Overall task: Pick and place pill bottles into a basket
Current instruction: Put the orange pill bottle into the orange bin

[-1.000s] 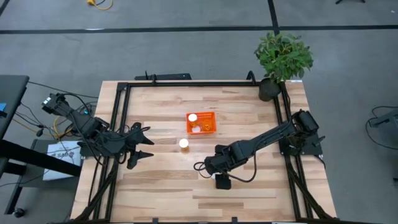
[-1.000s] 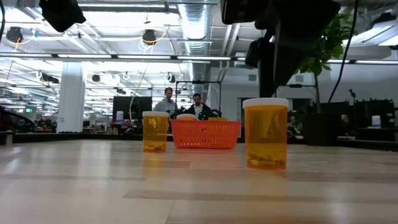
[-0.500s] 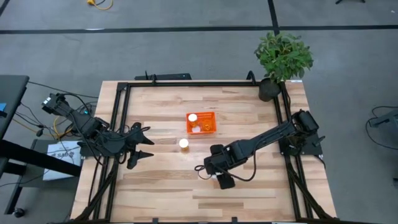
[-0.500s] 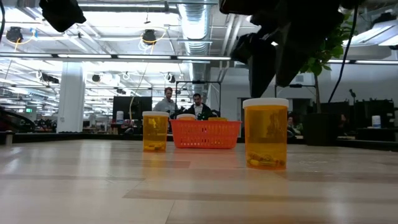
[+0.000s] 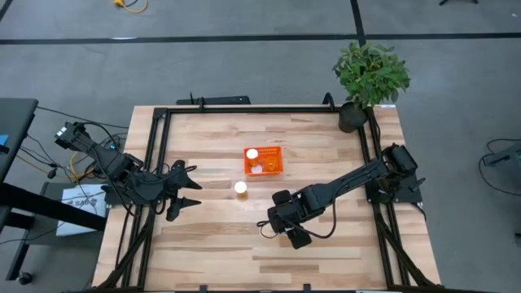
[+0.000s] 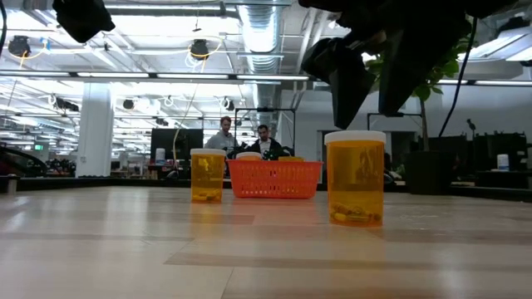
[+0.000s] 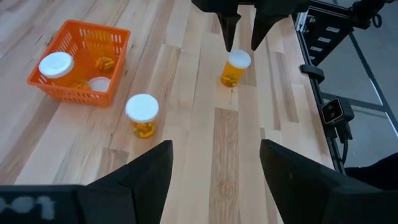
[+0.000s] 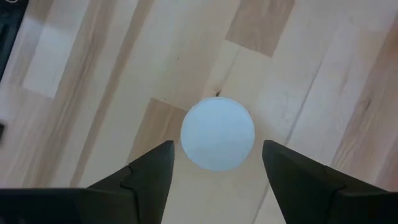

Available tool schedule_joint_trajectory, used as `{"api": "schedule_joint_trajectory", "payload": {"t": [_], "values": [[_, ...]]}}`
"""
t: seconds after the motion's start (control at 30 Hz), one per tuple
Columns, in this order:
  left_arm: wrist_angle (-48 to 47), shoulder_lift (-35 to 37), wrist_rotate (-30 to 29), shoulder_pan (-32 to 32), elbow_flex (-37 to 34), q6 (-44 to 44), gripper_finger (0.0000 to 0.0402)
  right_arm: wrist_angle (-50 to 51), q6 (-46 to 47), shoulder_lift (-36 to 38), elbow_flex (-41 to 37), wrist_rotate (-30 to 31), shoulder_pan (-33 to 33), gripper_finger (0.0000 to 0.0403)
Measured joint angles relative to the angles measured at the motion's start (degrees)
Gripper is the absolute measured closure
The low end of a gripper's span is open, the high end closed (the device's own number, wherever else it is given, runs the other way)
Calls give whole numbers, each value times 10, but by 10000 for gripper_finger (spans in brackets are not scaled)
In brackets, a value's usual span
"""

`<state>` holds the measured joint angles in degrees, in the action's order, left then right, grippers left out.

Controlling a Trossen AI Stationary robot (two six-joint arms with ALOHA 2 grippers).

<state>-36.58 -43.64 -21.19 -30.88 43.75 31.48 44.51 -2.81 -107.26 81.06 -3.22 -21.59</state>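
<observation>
The orange mesh basket (image 5: pixel 263 161) stands mid-table with two white-capped pill bottles (image 7: pixel 56 64) (image 7: pixel 98 84) inside. A third bottle (image 5: pixel 241 188) stands upright on the table just in front of it. A fourth (image 6: pixel 356 177) stands upright nearer the front, its white cap (image 8: pixel 217 133) seen from above. My right gripper (image 5: pixel 279 224) is open and points down right over this bottle, hiding it in the high view. Its fingers (image 6: pixel 337 83) stand on either side just above the cap, touching nothing. My left gripper (image 5: pixel 189 187) is open and empty at the table's left.
A dark pot with a green plant (image 5: pixel 370 77) stands at the table's far right corner. A black frame rail (image 5: pixel 260 109) runs round the table. People show in the room behind the basket (image 6: pixel 245 137).
My right gripper has turned a little over the near bottle. Its open fingers now stand on either side just above the cap. The bottles and basket have stayed in place.
</observation>
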Motion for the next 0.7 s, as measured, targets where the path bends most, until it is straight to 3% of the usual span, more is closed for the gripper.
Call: {"api": "schedule_joint_trajectory", "payload": {"t": [0.27, 0.53, 0.7], "values": [[0, 0, 0, 0, 0, -3, 170, -1, 24, 0, 0, -45, 15, 154], [0, 0, 0, 0, 0, -3, 170, -10, -50, 0, 0, -27, 10, 154], [0, 0, -1, 0, 0, -3, 170, -43, -42, 0, 0, -27, 12, 154]]}}
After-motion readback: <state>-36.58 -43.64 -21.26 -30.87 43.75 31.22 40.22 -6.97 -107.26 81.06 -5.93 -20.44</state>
